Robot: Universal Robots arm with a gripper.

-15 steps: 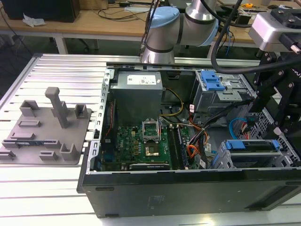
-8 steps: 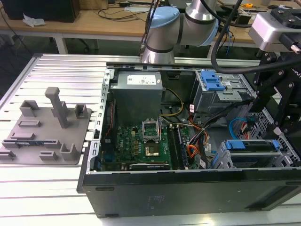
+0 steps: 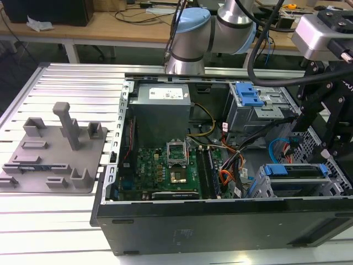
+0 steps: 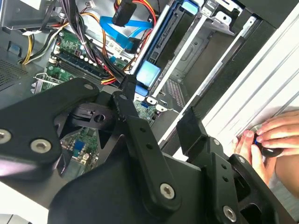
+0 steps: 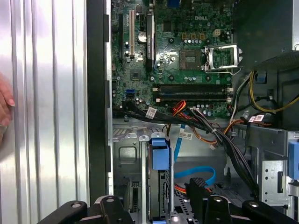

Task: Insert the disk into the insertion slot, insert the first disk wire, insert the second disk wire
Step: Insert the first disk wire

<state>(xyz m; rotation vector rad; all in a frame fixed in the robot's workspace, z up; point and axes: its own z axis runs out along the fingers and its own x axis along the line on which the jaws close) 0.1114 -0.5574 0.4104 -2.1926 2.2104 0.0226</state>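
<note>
One disk point(image 3: 292, 170) matters here. You can see it sitting in the slot point(image 3: 263, 186) of the grey metal cage at the exterior view's lower right, blue frame uppermost, so that step looks done.

The computer case point(image 3: 220, 232) lies on its side on the slatted desk point(image 3: 66, 83) with its open face up. I judge this is what lets your arm come at the cage from above.

Your hand point(image 5: 156, 201) hangs over that cage, its two black fingers point(image 5: 201, 196) spread wide with nothing gripped. In the first wrist view they stand either side of the disk's edge, apart from it.

A blue flat cable point(image 5: 198, 173) loops just beside the disk. It lies near a bundle of black, red and orange wires point(image 5: 210, 126) that runs down from the green board point(image 5: 187, 60). You cannot tell whether any plug is seated in the disk.

At the desk's edge, outside the case, a person's fingers point(image 4: 273, 133) pinch a small dark object, well apart from your hand.
</note>
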